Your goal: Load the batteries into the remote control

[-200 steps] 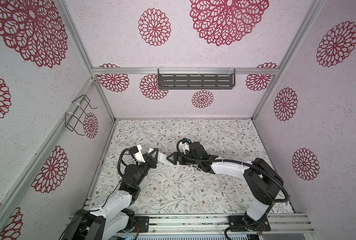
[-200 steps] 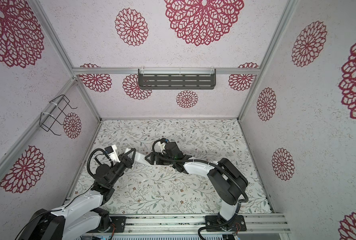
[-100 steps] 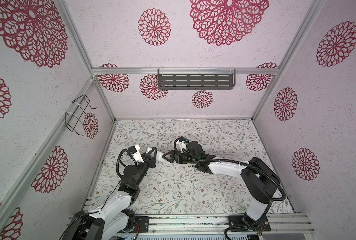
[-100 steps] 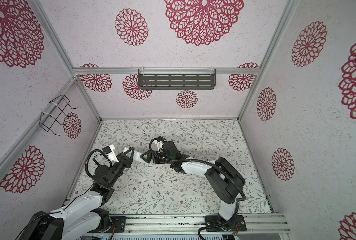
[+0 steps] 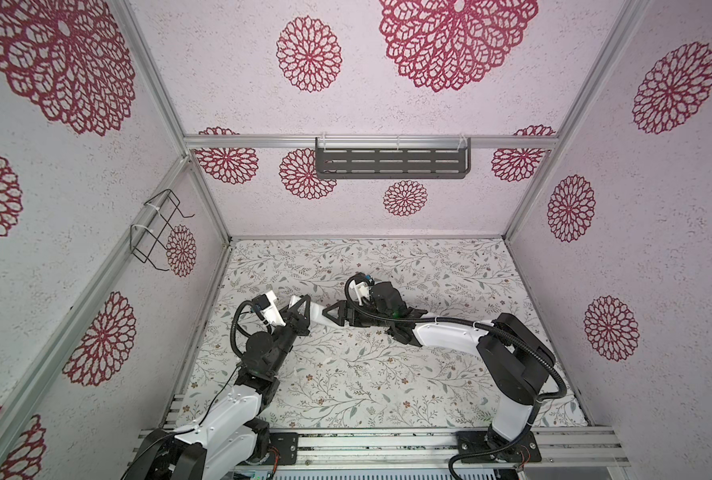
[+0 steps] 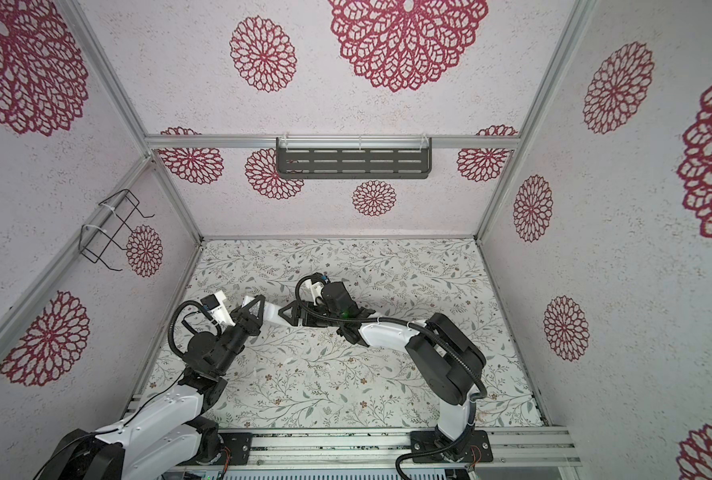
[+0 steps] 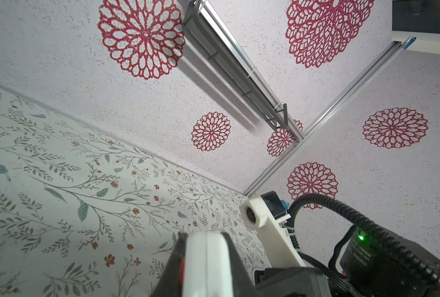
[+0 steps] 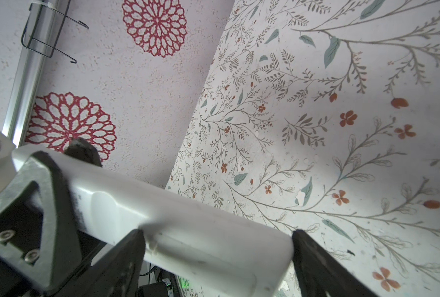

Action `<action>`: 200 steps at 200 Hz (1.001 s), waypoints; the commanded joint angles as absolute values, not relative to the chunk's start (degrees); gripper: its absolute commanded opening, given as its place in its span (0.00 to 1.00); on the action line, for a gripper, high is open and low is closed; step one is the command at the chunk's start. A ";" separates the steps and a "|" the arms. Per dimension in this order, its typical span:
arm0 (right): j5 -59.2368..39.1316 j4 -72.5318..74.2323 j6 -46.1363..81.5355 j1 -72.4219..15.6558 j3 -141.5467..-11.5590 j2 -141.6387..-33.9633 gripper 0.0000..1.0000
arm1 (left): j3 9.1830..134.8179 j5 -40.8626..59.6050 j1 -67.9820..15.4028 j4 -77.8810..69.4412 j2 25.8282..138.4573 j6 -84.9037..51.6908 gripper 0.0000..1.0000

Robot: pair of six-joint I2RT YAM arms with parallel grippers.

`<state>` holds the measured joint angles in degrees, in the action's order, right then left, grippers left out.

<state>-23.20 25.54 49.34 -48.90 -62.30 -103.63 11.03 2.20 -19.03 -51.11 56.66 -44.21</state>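
Above the flowered table (image 5: 387, 395), the left gripper (image 5: 300, 311) is pinching one end of the white remote control (image 5: 315, 316) and holding it clear of the surface, while the right gripper (image 5: 332, 320) is straddling the free end with its jaws spread wide; whether its pads are touching cannot be told. The likely risk is a lopsided squeeze from the right twisting the slim remote in the left's narrow pinch, or knocking it down. The batteries are not showing in any view, so their whereabouts cannot be told
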 commanded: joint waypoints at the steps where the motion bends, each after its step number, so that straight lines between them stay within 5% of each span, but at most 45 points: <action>1: -23.54 26.37 50.90 -50.10 -63.96 -105.11 0.92 | 10.77 3.32 -19.71 -54.67 55.20 -45.26 0.00; 200: -19.91 20.58 50.10 -51.09 -65.39 -108.02 0.84 | 9.93 0.51 -20.54 -54.67 51.33 -45.97 0.00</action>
